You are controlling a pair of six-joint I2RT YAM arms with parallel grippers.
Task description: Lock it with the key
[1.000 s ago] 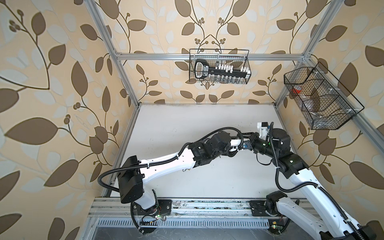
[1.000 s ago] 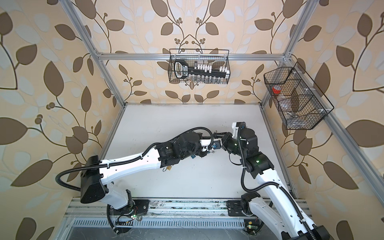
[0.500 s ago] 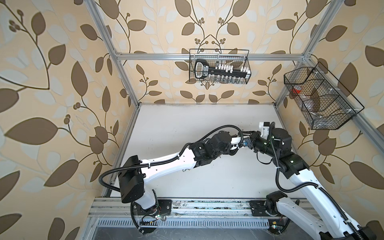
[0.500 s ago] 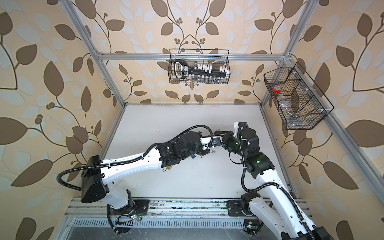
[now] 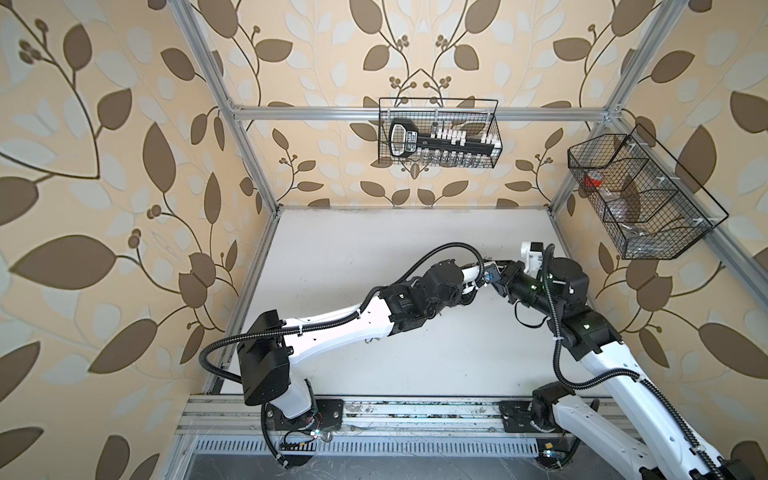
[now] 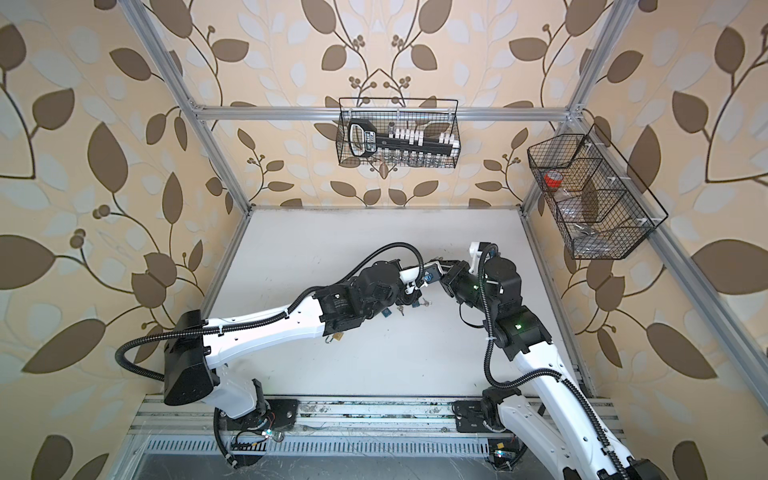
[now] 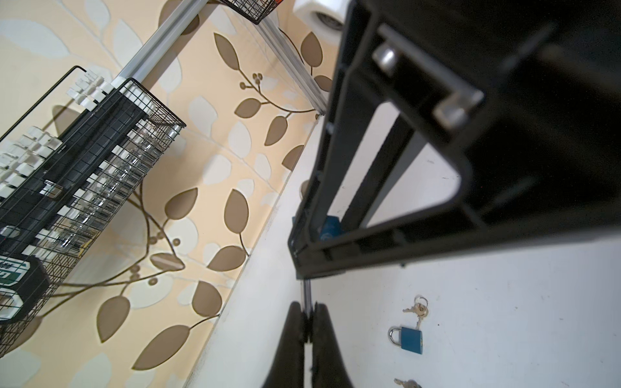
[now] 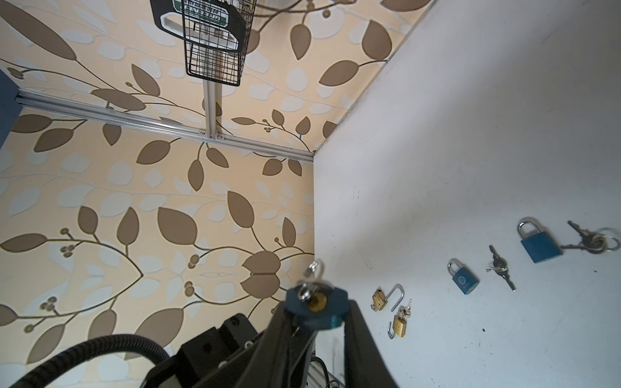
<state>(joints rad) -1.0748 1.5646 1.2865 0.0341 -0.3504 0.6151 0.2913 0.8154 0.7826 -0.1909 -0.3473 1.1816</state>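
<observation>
ARMS MEET OVER THE BENCH: Above the white table point(image 5: 374, 249), right of centre and toward the far wall, the right gripper point(image 8: 316, 314) is clamped on a blue padlock point(image 8: 331, 319). Its brass keyway faces the wrist camera, with a key point(image 8: 312, 282) and ring in it. The left gripper point(image 7: 307, 319) has its jaws pressed together on a thin metal strip point(image 7: 306, 294) that reaches up to the lock (key or shackle, impossible to tell). Spare padlocks point(image 8: 539, 243) and loose keys point(image 8: 500, 265) lie on the table beneath.

White table point(image 8: 470, 134). On it, in a loose row: large blue padlock point(image 8: 540, 247), small blue padlock point(image 8: 463, 278), two brass padlocks point(image 8: 381, 299), three key bunches point(image 8: 500, 267).
</observation>
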